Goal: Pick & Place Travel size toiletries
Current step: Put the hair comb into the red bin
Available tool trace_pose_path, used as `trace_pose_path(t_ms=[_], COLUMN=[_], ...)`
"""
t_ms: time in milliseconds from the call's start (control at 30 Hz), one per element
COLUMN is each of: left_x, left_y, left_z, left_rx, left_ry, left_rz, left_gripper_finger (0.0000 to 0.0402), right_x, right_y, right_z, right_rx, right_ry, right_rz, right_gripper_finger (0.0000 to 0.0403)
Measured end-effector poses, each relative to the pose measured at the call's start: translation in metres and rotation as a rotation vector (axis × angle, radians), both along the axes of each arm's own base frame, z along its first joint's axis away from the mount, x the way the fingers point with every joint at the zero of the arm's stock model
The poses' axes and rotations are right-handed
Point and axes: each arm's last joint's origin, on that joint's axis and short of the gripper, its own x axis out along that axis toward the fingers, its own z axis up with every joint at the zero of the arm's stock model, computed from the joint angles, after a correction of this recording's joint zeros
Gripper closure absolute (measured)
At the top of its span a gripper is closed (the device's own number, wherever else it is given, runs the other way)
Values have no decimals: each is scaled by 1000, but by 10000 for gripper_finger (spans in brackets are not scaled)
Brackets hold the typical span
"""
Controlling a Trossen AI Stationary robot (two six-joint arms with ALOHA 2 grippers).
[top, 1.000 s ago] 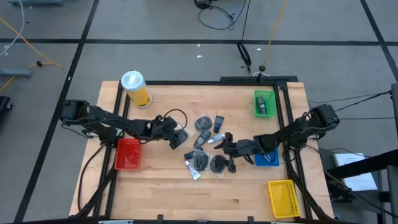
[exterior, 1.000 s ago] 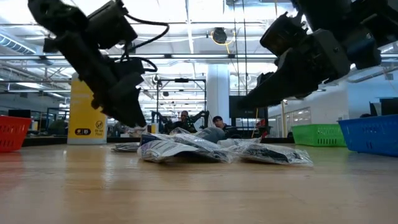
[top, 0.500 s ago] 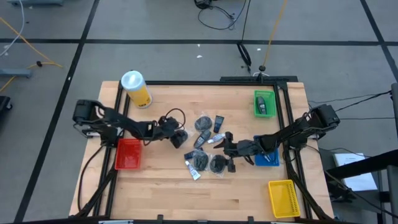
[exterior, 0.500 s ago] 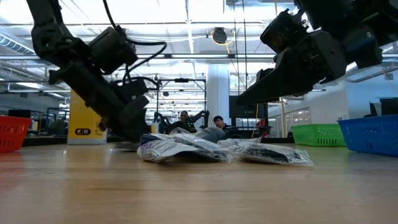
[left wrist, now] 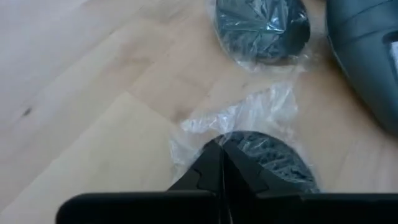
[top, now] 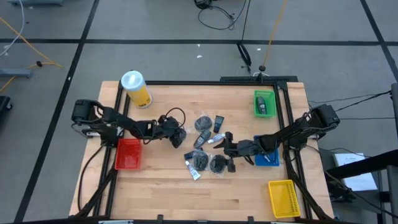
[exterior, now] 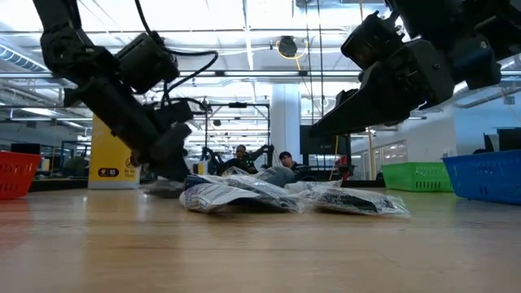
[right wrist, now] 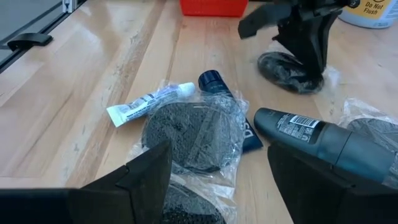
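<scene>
The travel size toiletries [top: 205, 146] lie in a loose pile mid-table: round dark packets in clear wrap, a dark bottle [right wrist: 317, 140], a thin white tube [right wrist: 149, 102] and a dark blue tube [right wrist: 217, 84]. My left gripper [top: 178, 137] is at the pile's left end, shut on one round dark packet [left wrist: 273, 158]. My right gripper [top: 221, 140] hovers open over the pile's right side, above another round packet [right wrist: 186, 134], touching nothing. My left gripper pinches the round packet at its rim [left wrist: 239, 140], clear wrap included, between its two shut fingers. The fingers [right wrist: 308, 43] come slanting down from the table's left. The packet lies flat on the table [exterior: 167, 189].
A red bin [top: 129, 154] stands just left of the left gripper. A green bin [top: 264, 103], a blue bin [top: 268, 158] and a yellow bin [top: 283, 198] line the right side. A yellow canister with a white lid [top: 136, 88] stands at the far left.
My left gripper has come down toward the table onto the round packet at the pile's left end, where it now stands shut. The packet stays on the table.
</scene>
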Motion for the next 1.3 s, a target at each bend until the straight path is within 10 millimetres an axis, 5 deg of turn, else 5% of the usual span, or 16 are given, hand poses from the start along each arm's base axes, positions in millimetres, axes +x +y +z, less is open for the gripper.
trace_pose_path(t_ms=[333,567,700,933,1200,1300], left_x=[-22,-55,-79,-122,-145,-145], left_y=[-18,-43,-60,-86,-92,-96], left_z=[69,135,156,140,103,104], left_rx=[-196,-383,-458,-485,-437,-426], left_ry=[-179,112,297,485,521,525], left_rz=[-25,37,189,545,750,751], left_gripper_finger=[400,399,400,398,395,393], right_x=[-1,1,4,7,9,9], right_y=[0,-5,-13,-24,-27,-27], right_z=[-1,-1,2,5,8,9], right_rx=[-5,-91,-131,-186,-217,-223], right_ry=[13,5,-27,-53,-86,-94], right_rz=[3,27,16,-1,0,2], right_gripper_finger=[147,147,147,147,147,147])
